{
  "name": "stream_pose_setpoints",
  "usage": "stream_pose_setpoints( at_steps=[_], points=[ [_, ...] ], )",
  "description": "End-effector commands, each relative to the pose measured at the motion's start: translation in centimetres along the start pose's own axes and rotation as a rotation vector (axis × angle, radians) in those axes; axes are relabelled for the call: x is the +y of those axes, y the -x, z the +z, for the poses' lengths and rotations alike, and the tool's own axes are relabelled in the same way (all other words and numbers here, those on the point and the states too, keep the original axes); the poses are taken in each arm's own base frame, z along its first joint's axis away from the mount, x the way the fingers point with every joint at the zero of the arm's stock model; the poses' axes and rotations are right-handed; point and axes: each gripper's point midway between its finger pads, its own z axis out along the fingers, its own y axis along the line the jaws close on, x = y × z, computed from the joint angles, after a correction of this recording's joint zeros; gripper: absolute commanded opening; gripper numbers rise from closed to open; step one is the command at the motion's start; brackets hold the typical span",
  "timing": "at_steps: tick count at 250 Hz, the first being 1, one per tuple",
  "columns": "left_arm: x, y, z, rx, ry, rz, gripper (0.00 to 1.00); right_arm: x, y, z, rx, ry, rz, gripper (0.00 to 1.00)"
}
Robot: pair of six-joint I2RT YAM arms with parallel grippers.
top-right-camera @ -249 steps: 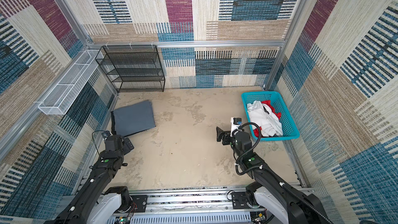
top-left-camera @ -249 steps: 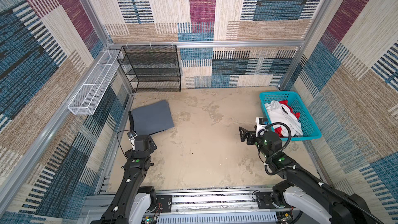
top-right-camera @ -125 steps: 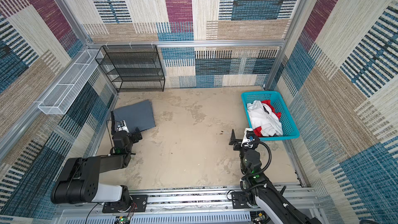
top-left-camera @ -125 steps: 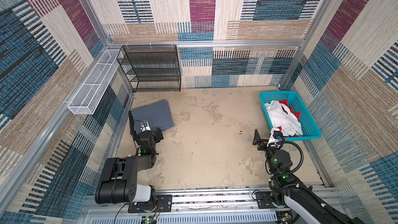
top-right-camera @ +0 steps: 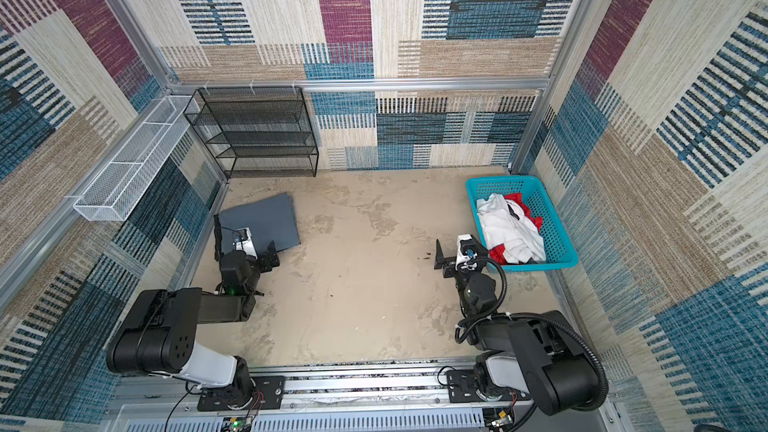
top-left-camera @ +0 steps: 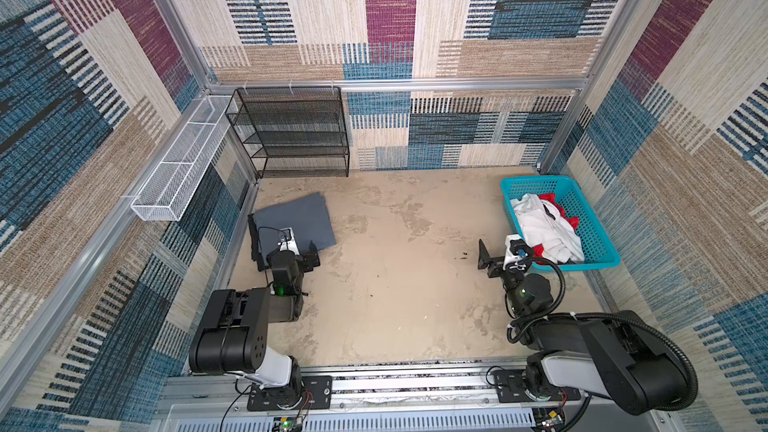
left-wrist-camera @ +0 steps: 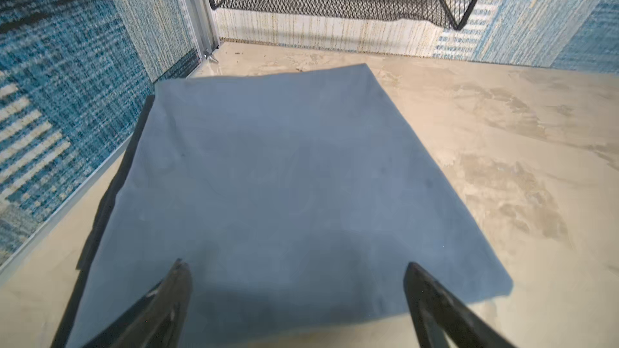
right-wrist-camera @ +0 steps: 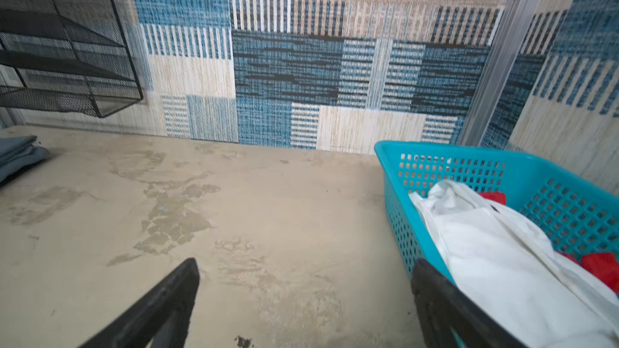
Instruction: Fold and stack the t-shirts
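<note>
Left tool (top-left-camera: 283, 244): released, jaws spread wide, nothing held; it sits over the near edge of the folded shirt (whether it touches the cloth I cannot tell).
Slate blue-grey t-shirt (top-left-camera: 297, 218): folded flat into a square on the worktop (top-left-camera: 399, 297), at the left, in front of the black mesh rack (top-left-camera: 299, 135).
Black t-shirt (left-wrist-camera: 100, 215): a dark strip showing from under the grey one's wall-side edge.
Right tool (top-left-camera: 504, 252): released, empty, low over bare worktop just beside the turquoise basket (top-left-camera: 586, 218).
White t-shirt (top-left-camera: 544, 228): crumpled in the basket, on top.
Red t-shirt (top-left-camera: 557, 206): beneath the white one, showing in patches.
</note>
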Motion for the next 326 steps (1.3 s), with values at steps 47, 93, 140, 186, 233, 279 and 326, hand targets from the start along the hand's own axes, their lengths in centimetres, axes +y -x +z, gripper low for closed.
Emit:
stream_pose_setpoints(
  at_steps=[47,93,140,186,233,279,326],
  points=[
    [-0.1,0.0,0.8,0.042,0.016,0.039,0.98,-2.2,0.8,-1.1,-0.013,-0.041,-0.02,0.99],
    [-0.3,0.2,0.7,0.033,0.008,0.039,0.99,-1.4,0.5,-1.4,0.019,0.009,0.044,0.99],
    [-0.3,0.1,0.7,0.035,0.008,0.04,0.98,-3.2,0.9,0.0,-0.031,-0.034,0.006,0.99],
    [-0.3,0.2,0.7,0.032,0.008,0.039,0.99,-3.4,-0.9,2.4,-0.034,-0.018,-0.009,0.99],
    [-0.3,0.2,0.7,0.033,0.009,0.039,0.99,-4.7,-2.6,4.3,0.074,0.036,0.081,0.99],
    [-0.3,0.1,0.7,0.033,0.008,0.039,0.99,-4.7,-2.4,4.2,0.061,0.036,0.083,0.99],
    [-0.3,0.1,0.7,0.034,0.008,0.039,0.98,-4.5,-2.3,4.2,0.057,0.047,0.076,0.99]
  ],
)
